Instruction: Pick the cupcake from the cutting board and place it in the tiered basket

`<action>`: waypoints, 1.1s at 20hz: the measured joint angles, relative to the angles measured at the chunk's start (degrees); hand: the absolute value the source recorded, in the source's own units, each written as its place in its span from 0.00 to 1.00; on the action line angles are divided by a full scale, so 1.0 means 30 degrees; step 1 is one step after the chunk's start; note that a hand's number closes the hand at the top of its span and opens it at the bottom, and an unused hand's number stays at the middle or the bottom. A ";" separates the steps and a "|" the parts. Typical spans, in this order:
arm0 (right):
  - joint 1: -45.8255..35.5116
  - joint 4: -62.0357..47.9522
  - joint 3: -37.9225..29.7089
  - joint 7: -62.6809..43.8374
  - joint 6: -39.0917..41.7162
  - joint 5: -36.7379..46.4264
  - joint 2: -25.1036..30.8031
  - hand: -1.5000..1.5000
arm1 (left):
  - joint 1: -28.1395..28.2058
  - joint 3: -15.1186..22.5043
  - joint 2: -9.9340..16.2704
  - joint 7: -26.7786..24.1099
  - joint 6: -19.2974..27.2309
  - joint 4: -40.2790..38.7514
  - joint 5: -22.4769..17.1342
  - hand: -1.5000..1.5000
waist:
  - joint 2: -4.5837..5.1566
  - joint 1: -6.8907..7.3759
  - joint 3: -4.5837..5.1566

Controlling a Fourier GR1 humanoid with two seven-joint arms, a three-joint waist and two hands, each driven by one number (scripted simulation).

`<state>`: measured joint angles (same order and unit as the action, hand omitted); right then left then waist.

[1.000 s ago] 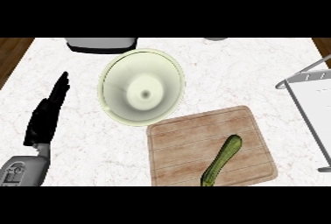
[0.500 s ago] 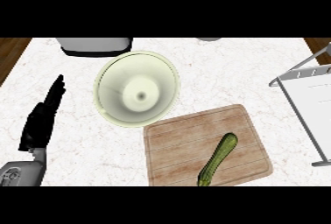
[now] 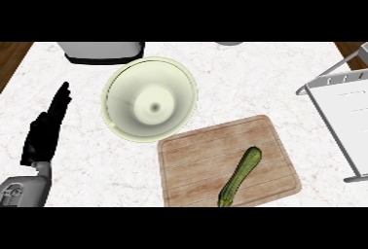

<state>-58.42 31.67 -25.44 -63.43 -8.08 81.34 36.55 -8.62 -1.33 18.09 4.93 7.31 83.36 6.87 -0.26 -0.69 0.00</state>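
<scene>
text: none readable | labels: none | numbers: none | signs: none

A white marbled table (image 3: pixel 237 82) is filling most of the view under even light. Brown wood flooring (image 3: pixel 13 53) is showing past its upper left corner, and again at the upper right corner (image 3: pixel 352 47)

My only view looks steeply down from my head onto the counter (image 3: pixel 237 82), fairly near. Its far edge runs along the top, its right edge carries the tiered basket (image 3: pixel 343 114); my forearm enters bottom-left.
</scene>
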 measured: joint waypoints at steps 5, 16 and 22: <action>0.1385 0.2053 -0.1074 -0.0158 -0.0844 -0.0691 -0.1027 0.00 | 0.0265 -0.0160 -0.0024 -0.0448 -0.0167 0.0051 -0.0093 0.50 | -0.0044 0.0016 0.0038; 0.3808 0.7960 -0.1686 -0.0008 -0.3444 0.1135 -0.1932 0.00 | 0.0336 -0.0213 -0.0107 -0.0423 -0.0274 0.0101 0.0126 0.50 | -0.0032 0.0034 0.0029; 0.4485 1.2600 -0.2342 -0.1183 -0.2423 0.2823 -0.2981 0.00 | 0.0586 -0.0407 -0.0049 -0.0514 -0.0345 0.0050 0.0111 0.50 | -0.0176 -0.0224 0.0050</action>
<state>-44.96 69.47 -32.46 -66.98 -15.35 89.81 27.61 -6.86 -2.55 17.94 3.39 6.28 83.51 7.20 -0.79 -1.36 0.15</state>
